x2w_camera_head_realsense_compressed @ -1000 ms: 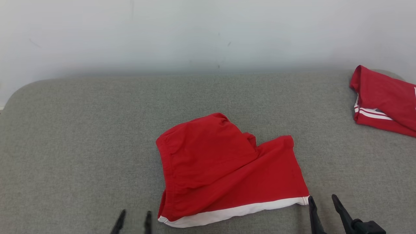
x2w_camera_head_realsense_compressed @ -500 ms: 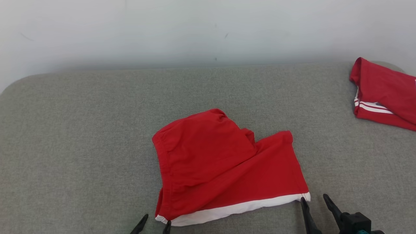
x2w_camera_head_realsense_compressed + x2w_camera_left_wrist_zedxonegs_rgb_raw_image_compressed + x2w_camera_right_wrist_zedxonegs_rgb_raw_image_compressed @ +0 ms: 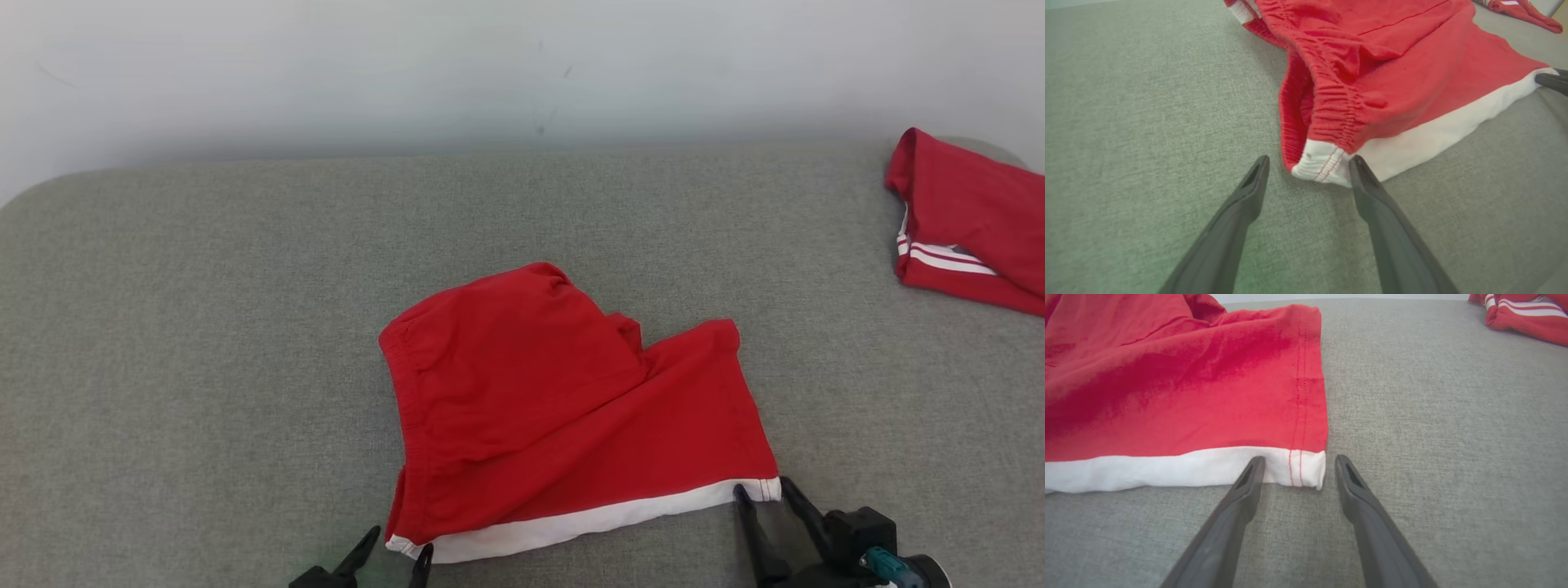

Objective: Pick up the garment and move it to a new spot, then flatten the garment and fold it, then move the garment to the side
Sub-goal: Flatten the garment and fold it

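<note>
**Both corners lined up, nothing gripped yet**

The red shorts (image 3: 571, 408) lie loosely doubled in the middle of the grey cushion (image 3: 204, 327), white hem toward the robot. The left gripper (image 3: 1309, 160) stands wide open astride the near-left corner, by the waistband. The right gripper (image 3: 1299, 458) is open too, with the near-right hem corner between its fingers. Neither holds cloth. A second red garment (image 3: 971, 220) lies well apart at the far right.

The jaws may pinch only the top layer, so the shorts peel open when lifted. They may also snag the cushion underneath. One slipped corner would leave the shorts hanging lopsided.
</note>
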Tool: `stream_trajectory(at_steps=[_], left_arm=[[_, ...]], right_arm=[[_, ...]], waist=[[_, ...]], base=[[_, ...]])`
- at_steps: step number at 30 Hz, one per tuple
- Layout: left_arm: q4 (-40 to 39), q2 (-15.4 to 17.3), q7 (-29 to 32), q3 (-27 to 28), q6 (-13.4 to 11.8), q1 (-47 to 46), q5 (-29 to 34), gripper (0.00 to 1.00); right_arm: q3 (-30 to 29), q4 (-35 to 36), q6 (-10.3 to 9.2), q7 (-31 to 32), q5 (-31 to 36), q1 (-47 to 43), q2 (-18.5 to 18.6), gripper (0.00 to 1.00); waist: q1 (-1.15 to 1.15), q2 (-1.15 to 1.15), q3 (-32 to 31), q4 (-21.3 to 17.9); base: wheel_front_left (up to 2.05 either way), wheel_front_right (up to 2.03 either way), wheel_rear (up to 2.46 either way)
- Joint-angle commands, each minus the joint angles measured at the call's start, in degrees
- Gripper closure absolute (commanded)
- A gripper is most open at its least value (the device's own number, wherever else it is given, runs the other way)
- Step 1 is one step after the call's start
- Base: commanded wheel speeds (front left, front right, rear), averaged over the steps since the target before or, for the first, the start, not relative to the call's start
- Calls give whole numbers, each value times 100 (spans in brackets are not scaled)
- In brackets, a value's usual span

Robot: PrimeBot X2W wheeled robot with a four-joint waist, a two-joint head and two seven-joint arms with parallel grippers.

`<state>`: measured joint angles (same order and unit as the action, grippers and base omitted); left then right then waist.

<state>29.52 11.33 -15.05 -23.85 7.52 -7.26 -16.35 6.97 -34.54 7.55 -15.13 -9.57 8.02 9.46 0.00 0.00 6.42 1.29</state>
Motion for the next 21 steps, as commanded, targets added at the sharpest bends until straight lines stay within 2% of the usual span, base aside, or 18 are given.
stream_trajectory(at_steps=[1,2,3,10,17,21], left_arm=[[36,14,-17,-36,-14,-90,-20,57],[64,26,-17,-92,-14,-150,-53,78],[81,39,-17,-119,-14,-185,-82,100],[-115,115,-17,-110,-13,20,-288,100],[-879,99,-17,135,-13,582,-358,100],[-1328,198,-17,289,-14,703,-337,100]], right_arm=[[32,-25,-16,2,-21,49,19,71],[64,-45,-16,2,-30,106,26,92],[86,-60,-16,3,-43,134,35,100],[99,161,-16,2,-103,-63,90,100],[9,824,-16,3,-200,-629,73,100],[-8,1216,-16,2,-184,-770,106,100]], waist=[[0,0,17,16],[0,0,25,25],[0,0,31,30],[0,0,-15,41],[0,0,-107,5],[0,0,-161,-42]], base=[[0,0,0],[0,0,0],[0,0,0],[0,0,0],[0,0,0],[0,0,0]])
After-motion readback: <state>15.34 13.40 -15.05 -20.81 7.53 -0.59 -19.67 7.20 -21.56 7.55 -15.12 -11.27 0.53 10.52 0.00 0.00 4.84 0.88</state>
